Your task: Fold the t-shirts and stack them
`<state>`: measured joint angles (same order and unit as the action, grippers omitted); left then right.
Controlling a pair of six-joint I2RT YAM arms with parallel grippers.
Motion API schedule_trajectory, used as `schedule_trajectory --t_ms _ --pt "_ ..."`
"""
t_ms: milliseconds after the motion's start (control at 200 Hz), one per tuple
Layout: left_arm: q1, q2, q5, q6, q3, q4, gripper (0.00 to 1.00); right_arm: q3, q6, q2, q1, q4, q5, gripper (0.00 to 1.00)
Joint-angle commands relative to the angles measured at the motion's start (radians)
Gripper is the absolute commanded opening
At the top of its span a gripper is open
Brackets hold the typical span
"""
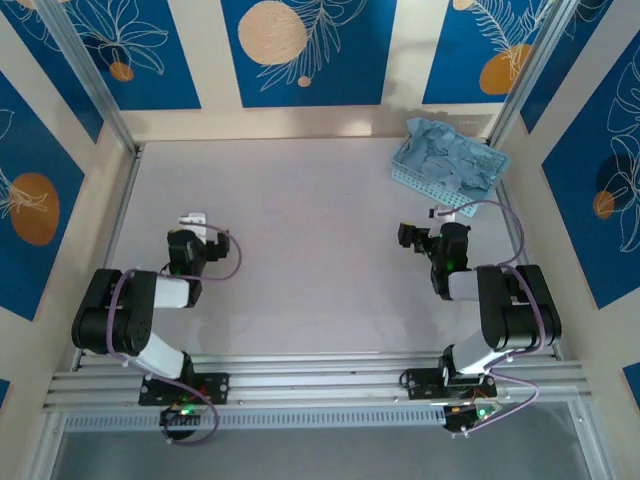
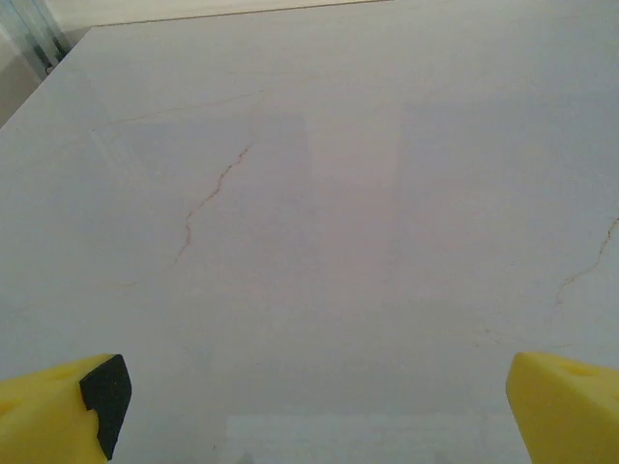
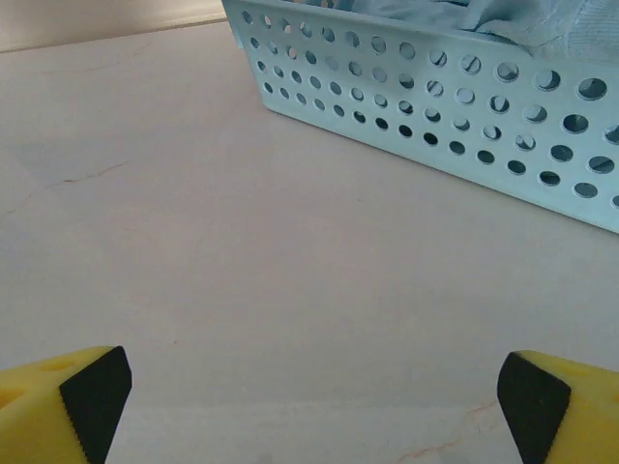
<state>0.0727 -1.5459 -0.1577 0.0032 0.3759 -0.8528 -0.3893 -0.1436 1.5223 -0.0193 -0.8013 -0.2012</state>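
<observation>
Two arms sit folded at the near edge of the desk (image 1: 300, 220), one on each side. The left gripper (image 2: 311, 414) is spread wide and empty; its yellow fingers (image 2: 48, 418) frame the lower corners of the left wrist view, above bare desk surface crossed by thin brownish hairline marks. The right gripper (image 3: 311, 406) is likewise spread wide and empty, its yellow fingers (image 3: 566, 411) with black pads apart over the desk. The t-shirts (image 1: 452, 155) lie as a crumpled light blue heap inside a light blue perforated basket (image 3: 416, 106), which stands at the far right of the desk, turned at an angle to the desk edges. The basket is ahead of the right gripper and near it, not touching. The left gripper is well apart from the basket, on the opposite side of the desk.
</observation>
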Motion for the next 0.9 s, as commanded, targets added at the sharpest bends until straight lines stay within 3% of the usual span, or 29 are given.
schedule_trajectory --t_ms 0,650,715,755,805,850,895 --pt "0.007 0.012 -0.006 0.012 0.001 -0.023 1.00 -0.012 0.021 -0.002 0.002 -0.033 0.005 0.99" --pt "0.007 0.015 -0.006 0.011 0.002 -0.024 1.00 -0.009 0.032 -0.013 -0.008 -0.039 -0.011 0.99" --pt "0.014 0.079 0.002 0.027 0.037 0.094 1.00 -0.063 0.072 -0.091 -0.061 0.123 -0.090 0.99" --pt "0.038 0.147 -0.055 0.040 0.075 0.213 1.00 -0.121 0.096 -0.151 -0.103 0.245 -0.167 0.99" --pt "0.076 0.240 -0.138 0.056 0.097 0.269 1.00 -0.153 0.082 -0.232 -0.145 0.263 -0.248 0.99" --pt "0.111 0.317 -0.191 0.087 0.098 0.224 1.00 -0.218 -0.018 -0.297 -0.156 0.351 -0.283 0.99" --pt "0.136 0.366 -0.286 0.044 0.164 0.286 1.00 -0.390 -0.219 -0.325 -0.129 0.645 -0.271 0.99"
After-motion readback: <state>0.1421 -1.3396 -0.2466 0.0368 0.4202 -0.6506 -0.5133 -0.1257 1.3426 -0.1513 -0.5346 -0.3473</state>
